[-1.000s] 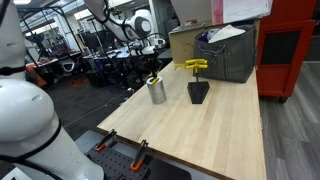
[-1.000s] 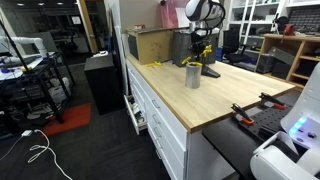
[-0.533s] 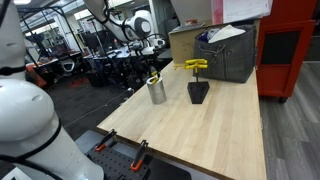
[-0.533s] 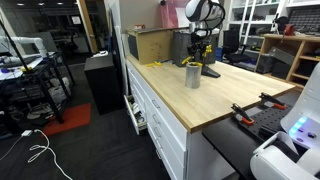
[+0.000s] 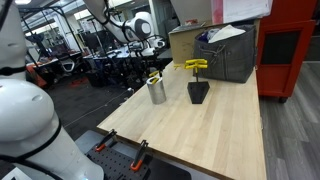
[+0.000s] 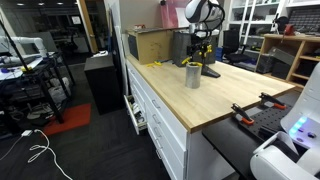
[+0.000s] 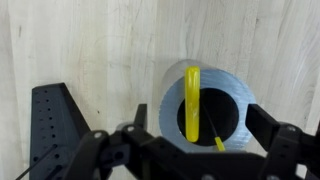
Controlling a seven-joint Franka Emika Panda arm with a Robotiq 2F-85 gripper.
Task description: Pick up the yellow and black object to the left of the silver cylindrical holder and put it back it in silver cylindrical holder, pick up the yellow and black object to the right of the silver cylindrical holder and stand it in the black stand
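Note:
In the wrist view I look straight down into the silver cylindrical holder [image 7: 205, 78]. The slim yellow and black object [image 7: 192, 100] leans inside it. My gripper [image 7: 200, 138] is open, with one black finger on each side of the cup and apart from the stick. In both exterior views the gripper [image 5: 153, 50] [image 6: 203, 50] hangs just above the holder [image 5: 157, 92] [image 6: 192, 76], and the stick's tip [image 5: 153, 77] pokes out of it. The T-shaped yellow and black object [image 5: 195, 66] stands upright in the black stand [image 5: 198, 92] [image 7: 50, 115] beside the holder.
A big grey box [image 5: 228, 55] and a cardboard box [image 5: 188, 40] stand at the back of the wooden table [image 5: 200, 135]. Two clamps [image 5: 140, 152] sit on the black board in front of the table. A red cabinet [image 5: 290, 45] stands beside the table.
The arm has stayed above the holder. The jaws have spread open and the slim yellow object rests in the holder.

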